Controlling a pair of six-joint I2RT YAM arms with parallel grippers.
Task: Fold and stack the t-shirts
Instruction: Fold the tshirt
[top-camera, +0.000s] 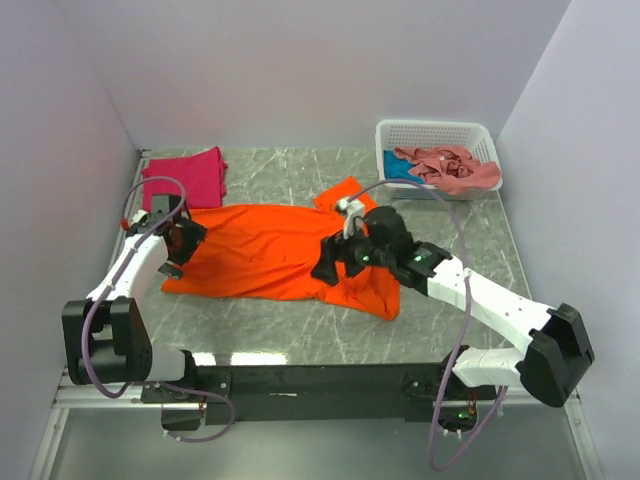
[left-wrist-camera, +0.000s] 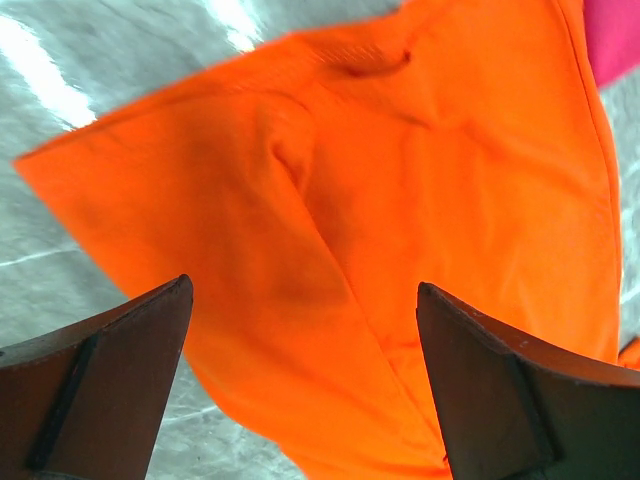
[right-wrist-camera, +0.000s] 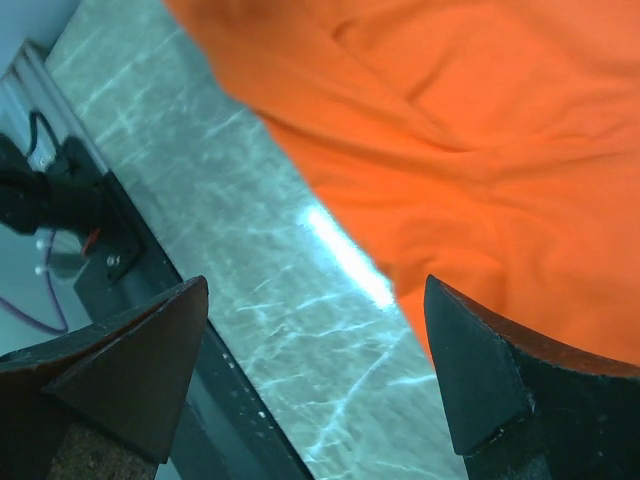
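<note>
orange t-shirt (top-camera: 265, 250) lies beneath left gripper (left-wrist-camera: 303, 288), right gripper (right-wrist-camera: 315, 285).

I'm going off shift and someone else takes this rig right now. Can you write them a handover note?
Left gripper: open, empty, over the orange shirt's left end.
Right gripper: open, empty, over its right part by the near edge.
Orange shirt lies spread mid-table. Magenta shirt looks folded at the far left corner. Pink shirt and teal shirt lie crumpled in the basket, far right.
Done: magenta shirt, apparently.
Left: fold the orange shirt, stack it, then the two from the basket.
</note>
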